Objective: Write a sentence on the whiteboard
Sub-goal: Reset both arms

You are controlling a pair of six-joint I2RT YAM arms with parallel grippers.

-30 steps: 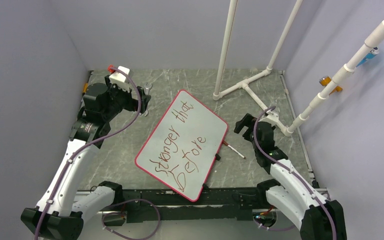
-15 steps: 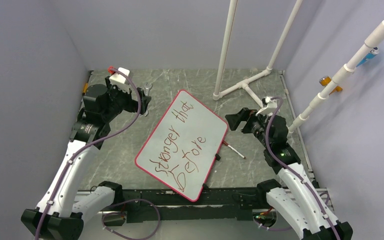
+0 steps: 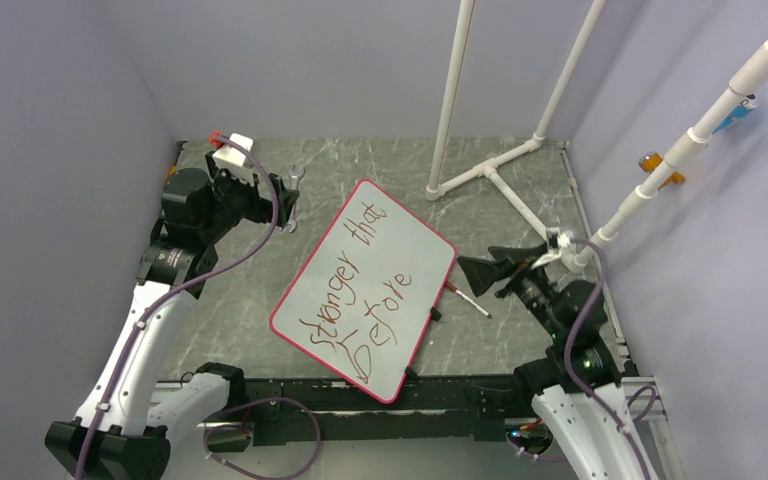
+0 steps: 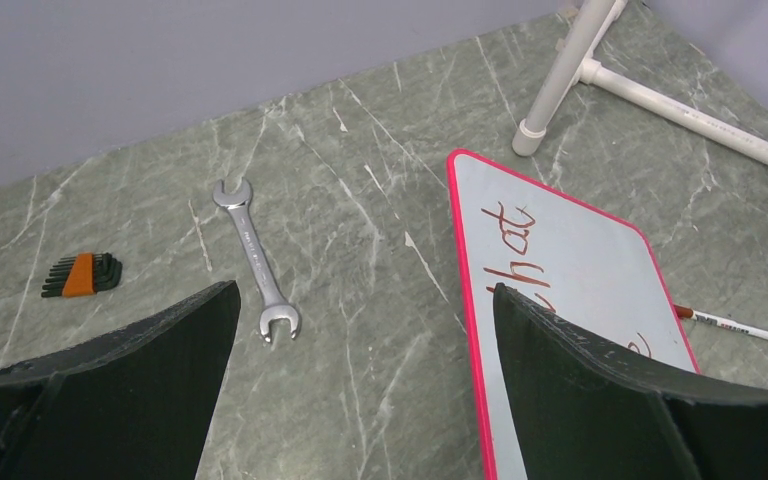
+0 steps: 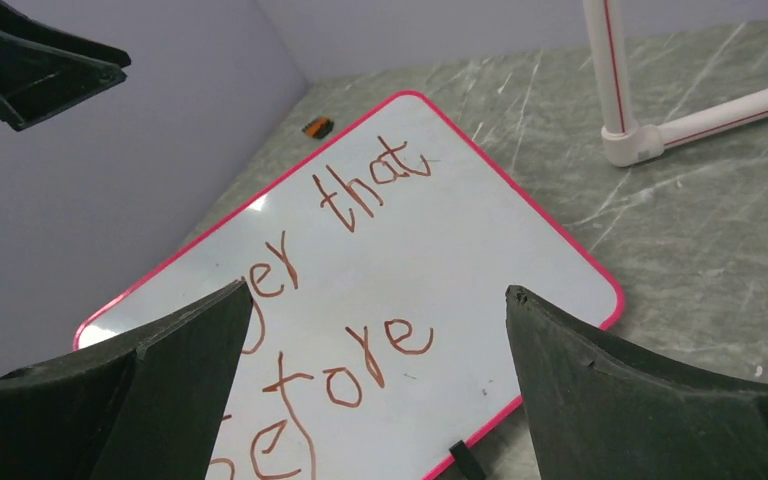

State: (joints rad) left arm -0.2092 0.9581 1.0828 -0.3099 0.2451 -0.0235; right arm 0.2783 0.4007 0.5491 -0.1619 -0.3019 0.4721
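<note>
Top external: whiteboard [image 3: 365, 290] on green-grey marbled table [image 3: 360, 160], lavender walls [image 3: 290, 60] around.

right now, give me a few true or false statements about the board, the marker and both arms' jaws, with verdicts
1. The whiteboard is blank. False: red handwriting runs across it in two lines.
2. The marker lies on the table, on the right arm's side of the board. True.
3. The right arm's jaws grip the marker. False: they stand open and empty.
4. A wrench lies on the table on the left arm's side of the board. True.
5. The left arm's jaws are shut. False: they are open, holding nothing.
</note>
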